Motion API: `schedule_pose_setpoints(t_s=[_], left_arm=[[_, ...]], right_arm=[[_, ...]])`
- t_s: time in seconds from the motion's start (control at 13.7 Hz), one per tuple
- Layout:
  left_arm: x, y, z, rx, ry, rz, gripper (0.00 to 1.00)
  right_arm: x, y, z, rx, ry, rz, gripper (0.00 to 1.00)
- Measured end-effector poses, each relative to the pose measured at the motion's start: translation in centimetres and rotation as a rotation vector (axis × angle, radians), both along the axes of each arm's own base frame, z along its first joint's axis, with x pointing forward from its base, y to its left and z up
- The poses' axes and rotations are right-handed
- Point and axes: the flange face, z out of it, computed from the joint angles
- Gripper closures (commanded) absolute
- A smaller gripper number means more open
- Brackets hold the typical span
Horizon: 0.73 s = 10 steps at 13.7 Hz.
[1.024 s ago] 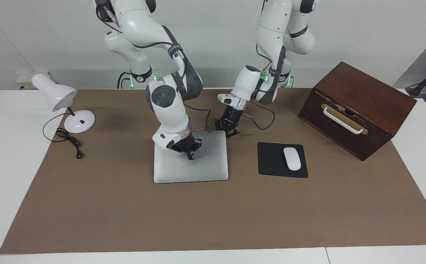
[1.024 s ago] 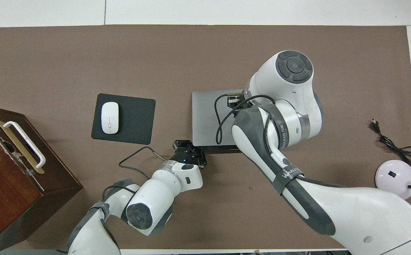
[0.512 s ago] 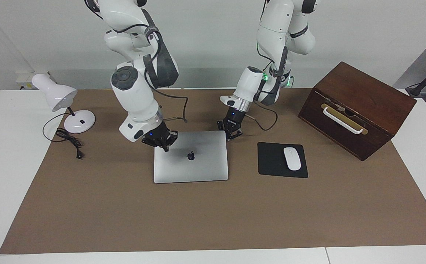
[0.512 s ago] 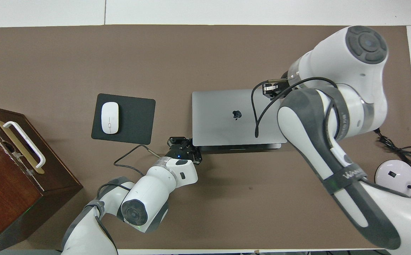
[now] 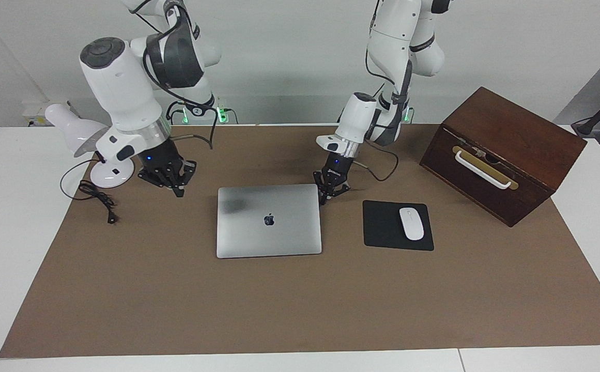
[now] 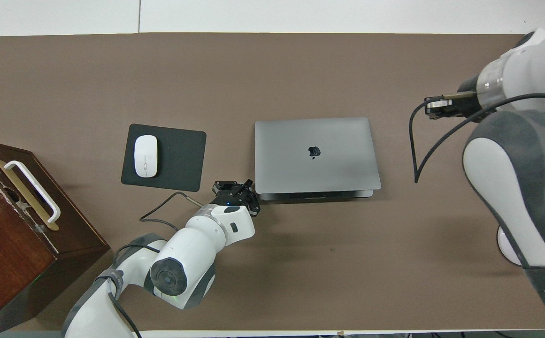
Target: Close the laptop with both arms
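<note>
The silver-grey laptop point(image 5: 268, 227) point(image 6: 317, 164) lies closed and flat on the brown mat, with its dark apple logo facing up. My left gripper point(image 5: 326, 198) point(image 6: 240, 188) is shut and hangs low right beside the laptop's corner on the robots' side, toward the left arm's end. I cannot tell whether it touches that corner. My right gripper point(image 5: 175, 188) point(image 6: 433, 107) is shut and holds nothing. It hangs over bare mat between the laptop and the lamp, clear of the lid.
A black mouse pad point(image 5: 380, 227) with a white mouse point(image 5: 411, 223) lies beside the laptop toward the left arm's end, and a dark wooden box point(image 5: 506, 150) with a white handle stands further along. A white desk lamp point(image 5: 80, 134) and its cord point(image 5: 98, 199) sit at the right arm's end.
My right gripper has lifted off the laptop lid and swung away toward the lamp end. The left gripper has shifted only slightly beside the corner. The lid stays flat.
</note>
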Motion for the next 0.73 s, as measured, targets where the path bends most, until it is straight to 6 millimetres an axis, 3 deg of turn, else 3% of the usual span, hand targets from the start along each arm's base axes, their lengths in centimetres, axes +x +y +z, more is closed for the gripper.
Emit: schedule_pose_setpoints(t_s=[0.22, 0.37, 0.44, 0.73], left_arm=[[0.3, 0.8, 3.8, 0.013, 0.049, 0.011, 1.00], [0.6, 2.0, 6.4, 0.024, 0.085, 0.028, 1.00], [0.6, 2.7, 7.5, 0.028, 0.099, 0.036, 1.00], [0.8, 4.7, 10.0, 0.054, 0.164, 0.061, 1.00]], right_arm=[[-1.5, -2.3, 3.3, -0.003, -0.028, -0.019, 0.69], [-2.6, -3.7, 5.1, -0.003, -0.041, -0.038, 0.36], [-3.0, -4.4, 5.9, -0.009, -0.052, -0.043, 0.01], [-4.2, -8.8, 7.8, -0.054, -0.075, -0.028, 0.00]])
